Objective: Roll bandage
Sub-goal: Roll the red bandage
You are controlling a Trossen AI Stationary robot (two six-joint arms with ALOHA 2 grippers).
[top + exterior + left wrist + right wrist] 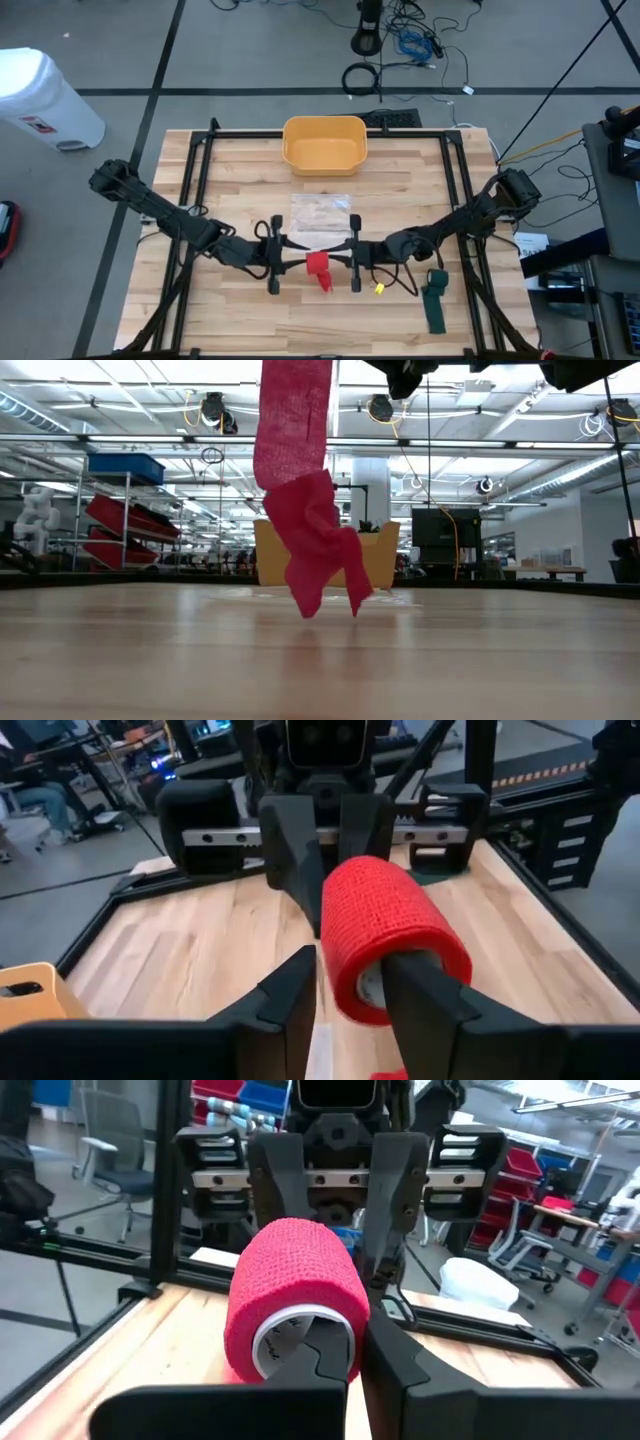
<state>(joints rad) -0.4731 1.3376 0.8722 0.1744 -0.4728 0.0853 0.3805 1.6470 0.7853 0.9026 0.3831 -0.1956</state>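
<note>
From above, the red bandage (pixel 319 268) hung between the left hand (pixel 275 262) and the right hand (pixel 353 262), above the front middle of the tabletop (pixel 240 180). Level with the tabletop, its loose tail (pixel 315 555) drooped crumpled, just above the wood: soft, light cloth, likely to unravel. The left wrist view showed one finger (pixel 420 995) inside the roll's core (pixel 372 990), the other outside; whether it gripped was unclear. In the right wrist view, the right hand was clenched at the core's rim, the firmest hold.
</note>
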